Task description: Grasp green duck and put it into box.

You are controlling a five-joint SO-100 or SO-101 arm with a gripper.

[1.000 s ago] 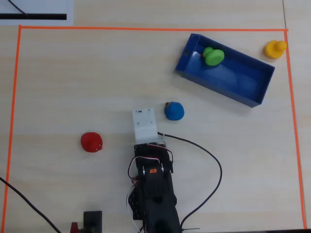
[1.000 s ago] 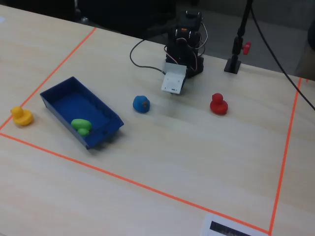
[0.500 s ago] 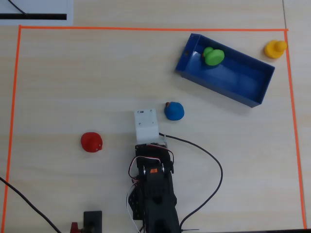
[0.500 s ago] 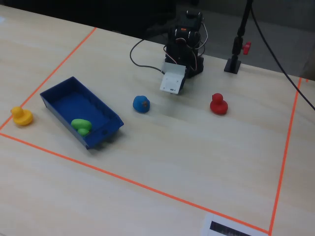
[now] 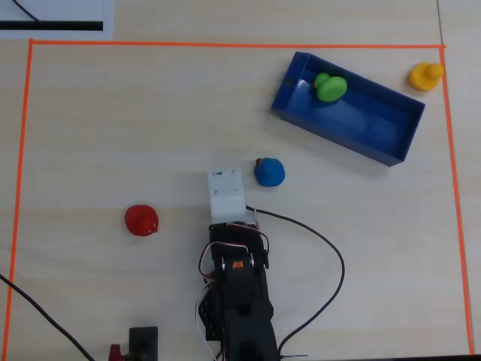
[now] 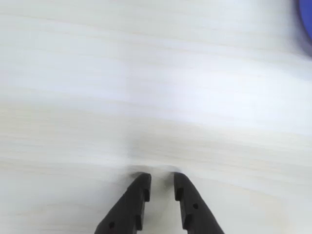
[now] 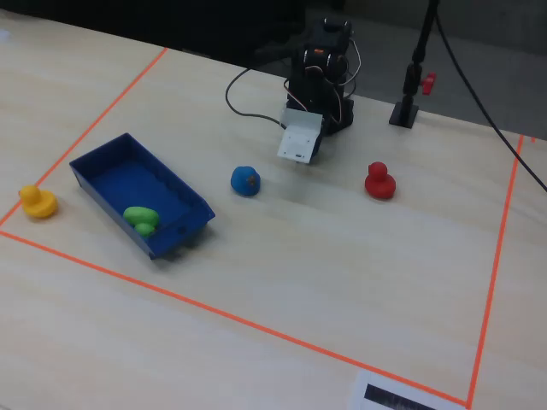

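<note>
1. Inside the blue box [image 5: 348, 114], at the end nearest the blue duck [image 5: 269, 172], I see the green duck [image 5: 329, 86] lying against the wall. The fixed view confirms it: the green duck [image 7: 141, 218] rests on the box floor beside the near wall of the box [image 7: 101, 181].
2. The box holds nothing else that I can see. Judged from this, the placing step looks complete.
3. The yellow duck [image 5: 425, 76] sits outside the box, just beyond its far corner, on the orange tape line. The red duck [image 5: 141, 220] lies well apart from the box, on the other side of the arm.
4. The claw [image 6: 160, 181] is narrow, with only a slim gap between its tips, and holds nothing. It hangs over bare desk [image 6: 156, 97], away from the box and near the blue duck.
5. Handling estimate, green duck: I judge it light, small and rounded, probably rubbery with some give. The smooth skin may slip under a shallow pinch.
6. If I had to regrasp, I would close across the broad body, not the head, and approach from above to clear the box walls.
</note>
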